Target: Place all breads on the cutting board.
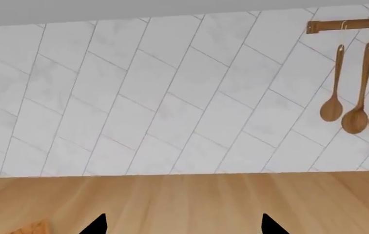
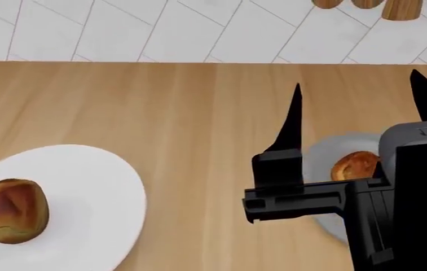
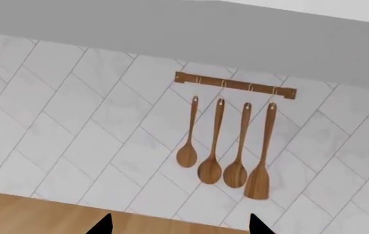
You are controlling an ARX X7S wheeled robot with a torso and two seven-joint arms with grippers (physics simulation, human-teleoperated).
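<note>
Right gripper [image 2: 356, 93] open, empty, above small roll [image 2: 355, 165] on grey plate [image 2: 320, 155]. Left gripper [image 1: 181, 225] open too. Second loaf [image 2: 14, 210] on white plate [image 2: 93, 186]. Cutting board out of frame. Risk: blind descent, roll knocked off.

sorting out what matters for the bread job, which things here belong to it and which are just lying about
Part of the job:
- bread roll on the large white plate
- smaller bread roll on the grey plate, partly behind the right gripper
- cutting board: not clearly in view

Just lying about:
- wooden utensils hanging on a wall rail
</note>
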